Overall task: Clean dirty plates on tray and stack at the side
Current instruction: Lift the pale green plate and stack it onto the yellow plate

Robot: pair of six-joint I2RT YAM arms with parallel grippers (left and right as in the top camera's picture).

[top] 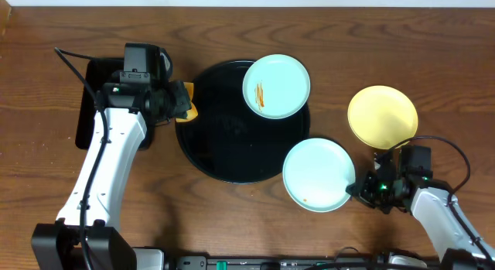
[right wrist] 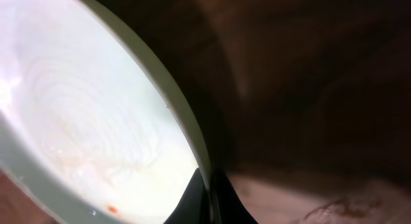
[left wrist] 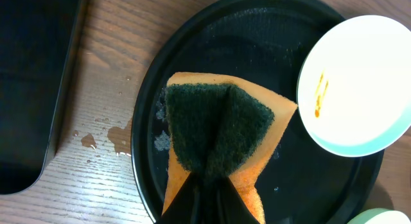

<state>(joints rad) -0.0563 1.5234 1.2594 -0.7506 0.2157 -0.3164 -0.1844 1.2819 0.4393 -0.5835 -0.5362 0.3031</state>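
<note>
The round black tray (top: pixel 216 146) lies mid-table. A mint plate (top: pixel 276 86) with orange sauce streaks sits on its upper right rim; it also shows in the left wrist view (left wrist: pixel 356 95). A second mint plate (top: pixel 319 176) overlaps the tray's lower right edge, and my right gripper (top: pixel 357 189) is shut on its rim (right wrist: pixel 186 131). A small red spot marks its inside. A yellow plate (top: pixel 382 115) lies on the table to the right. My left gripper (top: pixel 176 101) is shut on an orange sponge with a green scrub face (left wrist: pixel 218 128), over the tray's left edge.
A rectangular black tray (top: pixel 93 107) lies at the far left, under my left arm. Small wet spots (left wrist: pixel 115 137) mark the wood beside the round tray (left wrist: pixel 302 179). Bare wood lies along the front and the far right.
</note>
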